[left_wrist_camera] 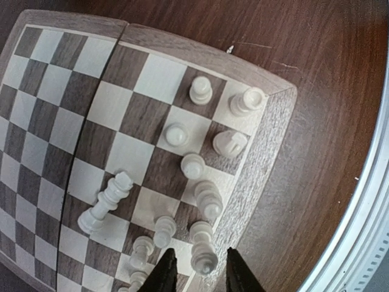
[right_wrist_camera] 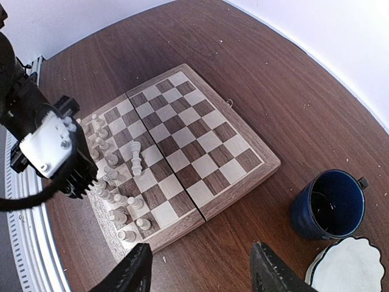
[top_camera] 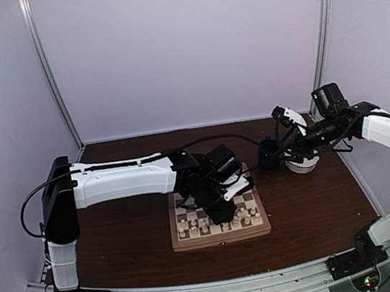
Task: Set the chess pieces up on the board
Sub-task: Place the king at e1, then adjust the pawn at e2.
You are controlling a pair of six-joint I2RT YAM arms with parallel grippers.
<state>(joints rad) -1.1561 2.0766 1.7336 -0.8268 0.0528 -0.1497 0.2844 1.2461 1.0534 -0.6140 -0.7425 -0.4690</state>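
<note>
Shows the board flat on the table, pieces crowded in 2 rows along the edge nearest the arm bases. Finds the left gripper low over that edge, open, fingers either side of 1 piece without clear contact. Leaves the right gripper spread wide, holding nothing, over table near a blue mug and white bowl.

From above, the middle of the board is covered by the left arm, and the chess pieces are rendered too small to be told apart. In the left wrist view only the tips of the left gripper are shown, and the board is cut off left and below. The white bowl is clipped by the right wrist view's corner.
</note>
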